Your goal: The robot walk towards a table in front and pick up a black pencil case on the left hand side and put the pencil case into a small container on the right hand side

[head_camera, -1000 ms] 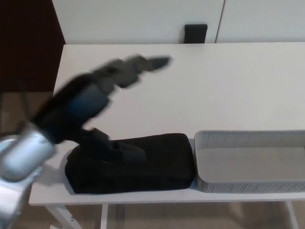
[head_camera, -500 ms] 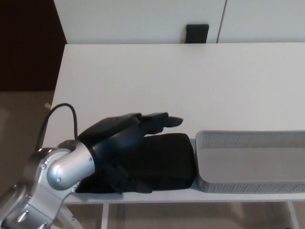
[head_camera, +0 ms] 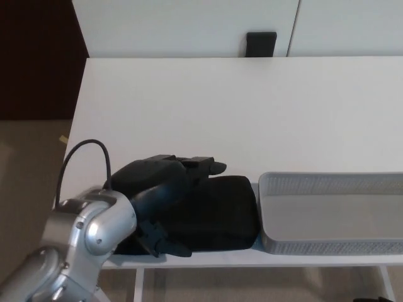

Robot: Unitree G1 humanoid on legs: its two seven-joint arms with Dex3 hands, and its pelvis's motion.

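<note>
A black pencil case lies flat at the front edge of the white table, just left of a grey mesh container. My left hand rests on the case's left half, its fingers stretched along the far edge and the thumb down at the near side. The hand covers the case's left end. The case sits on the table, touching or nearly touching the container's left wall. My right hand just shows at the bottom right edge.
The silver left forearm comes in from the lower left with a black cable looping above it. A small black box stands against the white wall behind the table. Beige floor lies to the left.
My left hand came down from above the table onto the pencil case, then settled lower with its fingers drawn in over the case. The case has stayed in place.
</note>
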